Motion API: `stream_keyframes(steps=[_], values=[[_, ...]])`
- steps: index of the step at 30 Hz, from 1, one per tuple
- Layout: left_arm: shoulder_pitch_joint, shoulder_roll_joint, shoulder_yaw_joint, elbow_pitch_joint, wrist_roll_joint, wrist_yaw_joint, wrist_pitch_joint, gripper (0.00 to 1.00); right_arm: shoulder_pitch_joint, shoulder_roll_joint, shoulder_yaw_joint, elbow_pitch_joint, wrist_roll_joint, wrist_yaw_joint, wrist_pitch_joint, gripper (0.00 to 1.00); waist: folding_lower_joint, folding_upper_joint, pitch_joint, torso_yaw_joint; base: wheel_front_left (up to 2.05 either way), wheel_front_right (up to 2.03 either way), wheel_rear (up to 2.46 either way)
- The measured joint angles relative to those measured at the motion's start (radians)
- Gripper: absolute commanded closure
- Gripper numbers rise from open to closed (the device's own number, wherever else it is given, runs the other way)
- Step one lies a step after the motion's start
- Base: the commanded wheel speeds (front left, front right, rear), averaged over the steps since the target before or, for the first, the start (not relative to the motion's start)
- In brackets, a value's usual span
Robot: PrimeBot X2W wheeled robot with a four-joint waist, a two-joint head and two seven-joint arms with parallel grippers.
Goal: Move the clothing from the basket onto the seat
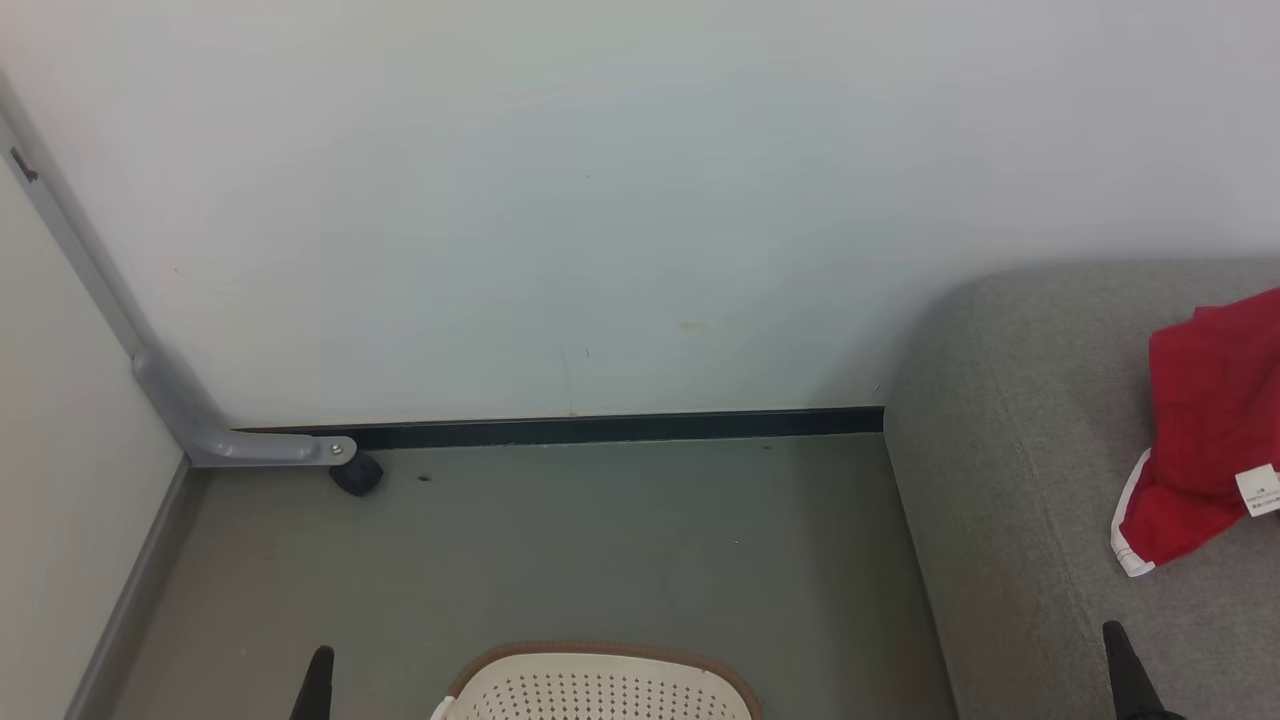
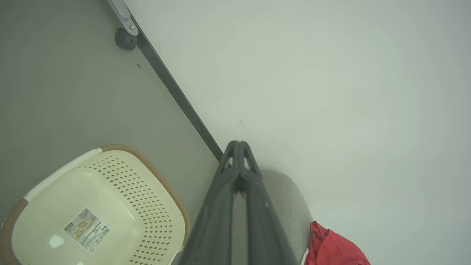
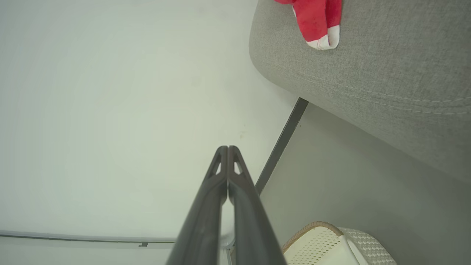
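Observation:
Red clothing (image 1: pixel 1210 430) with white trim and a small white label lies on the grey seat (image 1: pixel 1010 440) at the right; it also shows as clothing (image 2: pixel 331 246) and clothing (image 3: pixel 316 20) on the seat (image 3: pixel 375 73). The cream basket (image 1: pixel 600 685) with its brown rim stands on the floor at the bottom centre. In the left wrist view the basket (image 2: pixel 95 206) holds no garment, just a sticker on its floor. My left gripper (image 1: pixel 320 660) (image 2: pixel 238 144) is shut, left of the basket. My right gripper (image 1: pixel 1115 635) (image 3: pixel 227 148) is shut, over the seat's front.
A pale wall with a dark baseboard (image 1: pixel 620 428) runs behind the grey floor (image 1: pixel 600 540). A grey metal bracket (image 1: pixel 240 445) with a small black wheel (image 1: pixel 357 474) stands in the left corner.

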Motion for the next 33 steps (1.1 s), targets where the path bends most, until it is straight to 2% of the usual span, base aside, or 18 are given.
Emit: stream_keyframes(steps=[23, 33], values=[[-0.046, -0.011, 0.067, 0.008, -0.311, -0.053, 0.062, 1.0, -0.062, 0.013, -0.04, 0.036, 0.321, 0.017, 0.054, 1.0, 0.0, 0.0, 0.003, 0.004, 0.0, 0.0, 0.0], [-0.058, -0.013, 0.068, 0.009, -0.334, -0.061, 0.066, 1.0, -0.062, 0.014, -0.043, 0.038, 0.33, 0.017, 0.061, 1.0, 0.0, 0.0, 0.003, 0.004, 0.0, 0.0, 0.0]])
